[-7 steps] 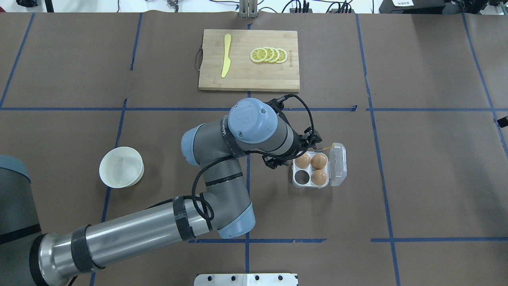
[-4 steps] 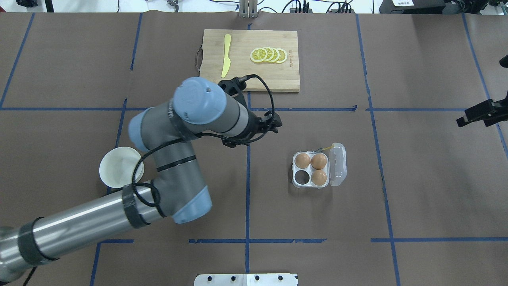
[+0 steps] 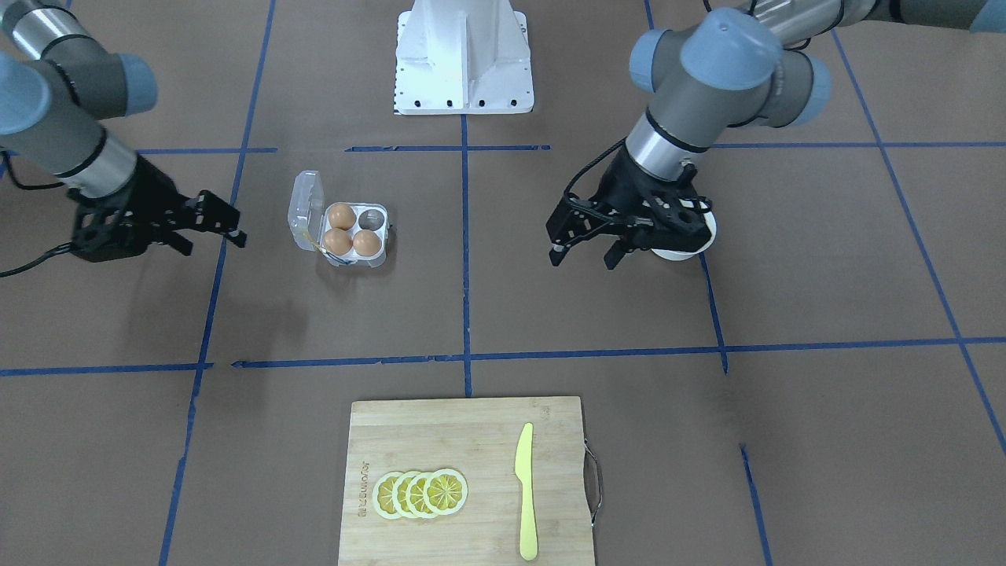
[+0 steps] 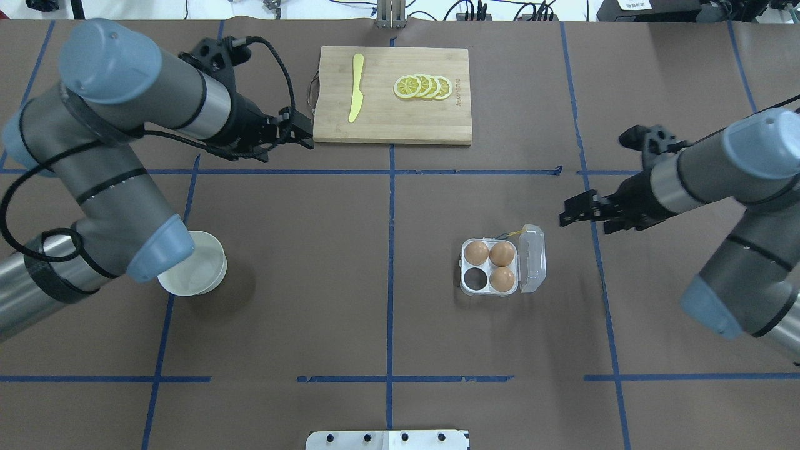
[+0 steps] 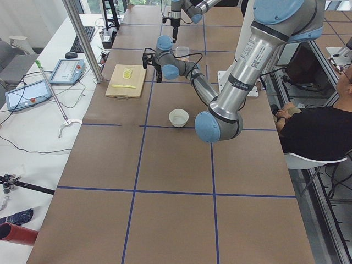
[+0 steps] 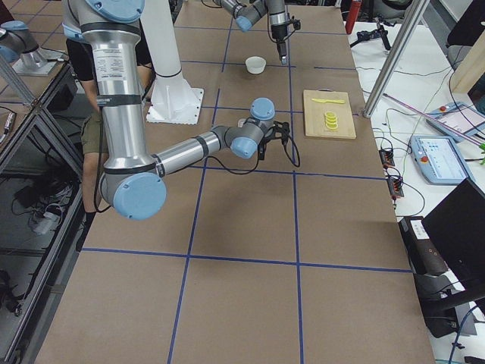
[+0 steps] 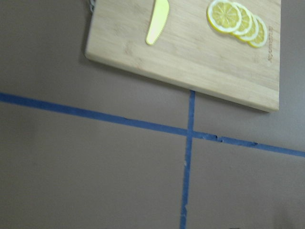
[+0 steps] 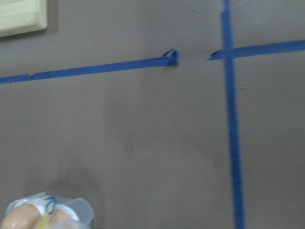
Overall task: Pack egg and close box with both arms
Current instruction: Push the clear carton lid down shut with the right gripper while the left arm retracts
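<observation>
The clear four-cell box [image 4: 490,289] lies open right of the table's centre, its lid [image 4: 533,259] folded out to the right and a yellow-blue string [image 4: 514,233] at its far corner. Three alike brown eggs [image 4: 502,254] fill three cells; the near-left cell [image 4: 476,279] is empty. My left gripper [image 4: 305,135] is open and empty, far from the box, by the cutting board's left corner; it also shows in the front view [image 3: 583,255]. My right gripper [image 4: 581,219] is open and empty, just right of the lid and above the table [image 3: 212,240]. The box's corner [image 8: 43,214] shows in the right wrist view.
A wooden cutting board [image 4: 392,122] with a yellow knife [image 4: 356,87] and lemon slices [image 4: 423,86] lies at the far middle. A round white bowl [image 4: 199,275] stands at the left, partly under my left arm's elbow. The robot's white base plate [image 3: 462,55] is at the near edge.
My left arm has drawn back from the box, up and far to the left beside the cutting board. My right arm has come in from the right edge towards the box's lid.
</observation>
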{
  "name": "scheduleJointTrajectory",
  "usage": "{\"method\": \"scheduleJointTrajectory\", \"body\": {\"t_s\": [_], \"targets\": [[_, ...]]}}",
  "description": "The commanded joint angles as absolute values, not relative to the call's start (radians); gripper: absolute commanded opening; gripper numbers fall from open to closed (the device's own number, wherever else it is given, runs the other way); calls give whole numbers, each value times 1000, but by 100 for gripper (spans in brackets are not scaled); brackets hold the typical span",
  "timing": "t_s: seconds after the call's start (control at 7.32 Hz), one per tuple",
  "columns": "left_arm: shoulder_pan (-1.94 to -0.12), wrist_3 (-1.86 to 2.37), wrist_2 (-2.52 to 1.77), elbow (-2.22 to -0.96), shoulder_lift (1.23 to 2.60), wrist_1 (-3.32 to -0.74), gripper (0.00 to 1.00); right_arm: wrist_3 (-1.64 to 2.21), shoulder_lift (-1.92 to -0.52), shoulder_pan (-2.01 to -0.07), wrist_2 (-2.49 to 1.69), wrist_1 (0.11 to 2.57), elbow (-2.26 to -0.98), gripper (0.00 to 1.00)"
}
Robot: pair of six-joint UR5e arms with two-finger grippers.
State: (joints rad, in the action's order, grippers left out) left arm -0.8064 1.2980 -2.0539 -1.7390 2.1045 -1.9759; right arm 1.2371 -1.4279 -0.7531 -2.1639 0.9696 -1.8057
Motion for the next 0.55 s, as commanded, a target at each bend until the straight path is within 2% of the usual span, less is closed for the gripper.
{"method": "scheduleJointTrajectory", "body": {"t_s": [0.0, 0.14, 0.41], "targets": [[-896, 1212, -2097, -1738, 2080, -1974, 87, 1457, -1250, -536, -1970, 1020, -1822, 100], [-919, 1160, -2120, -1738, 2050, -1976, 87, 1468, -1155, -528, -1953, 1166, -1830, 100], [-1009, 1009, -2196, -1761, 1956, -1976, 87, 1468, -1126, -549, -1953, 1210, -1857, 100]]}}
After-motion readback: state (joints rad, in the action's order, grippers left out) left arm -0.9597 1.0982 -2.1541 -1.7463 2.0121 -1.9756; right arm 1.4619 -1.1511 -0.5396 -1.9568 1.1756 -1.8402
